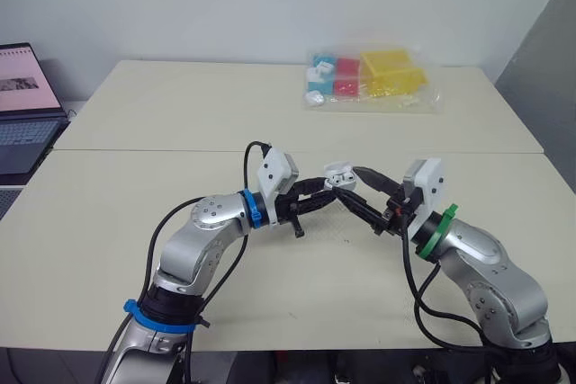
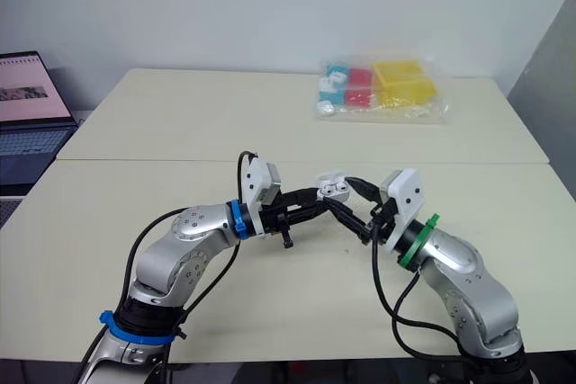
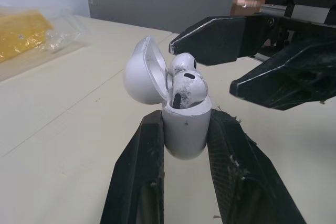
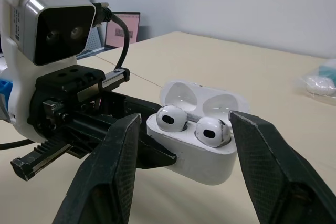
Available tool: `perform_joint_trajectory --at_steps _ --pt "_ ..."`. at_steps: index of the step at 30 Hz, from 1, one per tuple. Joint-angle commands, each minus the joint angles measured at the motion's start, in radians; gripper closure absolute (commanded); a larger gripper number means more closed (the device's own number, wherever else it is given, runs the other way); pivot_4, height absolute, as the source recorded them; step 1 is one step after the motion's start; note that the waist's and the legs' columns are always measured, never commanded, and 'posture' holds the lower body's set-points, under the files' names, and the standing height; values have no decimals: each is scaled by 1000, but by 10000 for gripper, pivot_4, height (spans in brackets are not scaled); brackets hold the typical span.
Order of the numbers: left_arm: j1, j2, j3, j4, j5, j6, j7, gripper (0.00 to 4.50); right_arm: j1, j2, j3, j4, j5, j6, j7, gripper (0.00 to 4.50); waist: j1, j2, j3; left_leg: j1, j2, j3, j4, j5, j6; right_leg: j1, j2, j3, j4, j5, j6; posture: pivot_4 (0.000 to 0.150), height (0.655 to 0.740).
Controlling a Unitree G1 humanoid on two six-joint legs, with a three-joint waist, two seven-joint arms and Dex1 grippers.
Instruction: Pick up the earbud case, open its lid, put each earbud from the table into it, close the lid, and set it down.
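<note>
A white earbud case (image 3: 184,129) is held above the table, my left gripper (image 3: 185,145) shut on its body. Its lid (image 4: 202,97) stands open, and two white earbuds (image 4: 169,118) (image 4: 209,131) sit in their slots. My right gripper (image 4: 184,129) is open just in front of the case, one finger on each side of it, not touching. In the eye views the case (image 1: 338,175) hangs over the near table's middle, where the two grippers meet: left gripper (image 1: 331,188), right gripper (image 1: 351,184).
A clear bag (image 1: 371,78) of yellow, red and blue boxes lies on the far table at the back right. An open laptop (image 1: 22,105) stands at the far left. A seam (image 1: 135,151) runs between the two tables.
</note>
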Motion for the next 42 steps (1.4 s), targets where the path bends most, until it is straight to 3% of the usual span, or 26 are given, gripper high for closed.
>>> perform_joint_trajectory --at_steps 1,4,9,11,17,25,30,42 --pt "-3 5 17 -40 -12 -19 -4 37199 -5 -44 -73 -93 79 35 13 17306 0 0 0 0 0 0 0 0 0 0 0 0 0 0 0 1500 7387" --pt "4 7 12 -39 -10 -24 -10 37199 -124 -143 -163 -89 184 152 5 17306 -2 0 0 0 0 1 0 0 0 0 0 1 0 0 0 1500 7387" --pt "0 12 -14 -26 11 -57 -41 37199 -307 -276 -168 38 215 222 82 18988 0 0 0 1 0 0 0 0 0 1 1 -1 0 0 0 1500 7387" --pt "-8 13 -27 -14 24 -80 -59 37199 -406 -355 -95 163 134 203 177 23054 -1 1 1 1 0 -1 -1 0 0 0 1 -1 0 0 -1 1500 7387" --pt "-11 18 -60 -2 55 -139 -104 37199 -647 -406 101 424 19 185 397 44899 -2 1 1 -1 0 2 -1 0 0 -2 1 1 -2 0 -1 1500 7387" --pt "-9 11 -63 4 65 -153 -108 37199 -723 -387 214 517 -51 175 570 45000 0 1 1 -3 0 1 -1 0 0 -3 0 0 -3 -1 -1 1500 7387" --pt "0 12 -68 -1 76 -165 -108 37199 -717 -403 275 483 -32 233 714 45000 0 1 1 -2 1 1 -1 0 0 -3 0 0 -2 -1 -1 1500 7387" --pt "-3 2 -58 7 68 -151 -95 37199 -651 -425 269 410 -51 245 754 45000 0 1 1 -2 1 1 0 0 0 -3 0 0 -1 -1 -1 1500 7387"
